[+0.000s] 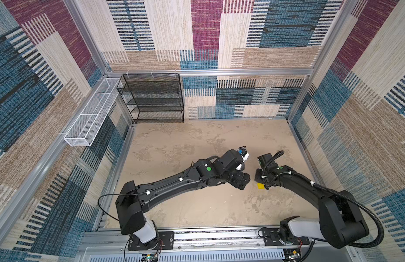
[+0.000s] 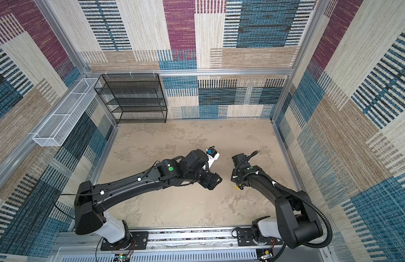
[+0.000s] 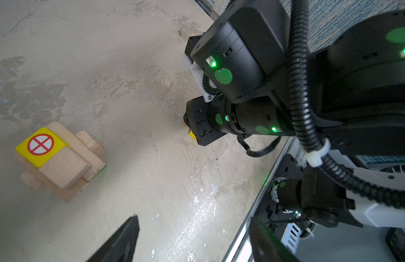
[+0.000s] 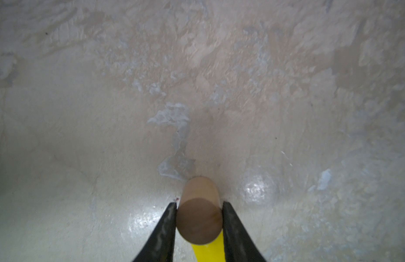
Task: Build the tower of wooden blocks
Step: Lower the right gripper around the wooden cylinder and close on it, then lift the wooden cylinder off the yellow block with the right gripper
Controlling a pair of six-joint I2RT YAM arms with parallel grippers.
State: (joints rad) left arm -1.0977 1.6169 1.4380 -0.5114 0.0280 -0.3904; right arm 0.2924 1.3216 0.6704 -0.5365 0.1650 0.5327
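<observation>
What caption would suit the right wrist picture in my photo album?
The right gripper closed on a tan round piece, a yellow piece partly hidden behind it, over the table.

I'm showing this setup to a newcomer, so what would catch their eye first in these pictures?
Probably the small wood block tower on the table in the left wrist view, with a yellow cube bearing a red crossed circle on top. Next, the tan round piece clasped in the right gripper, a yellow piece peeking out beside it.
</observation>
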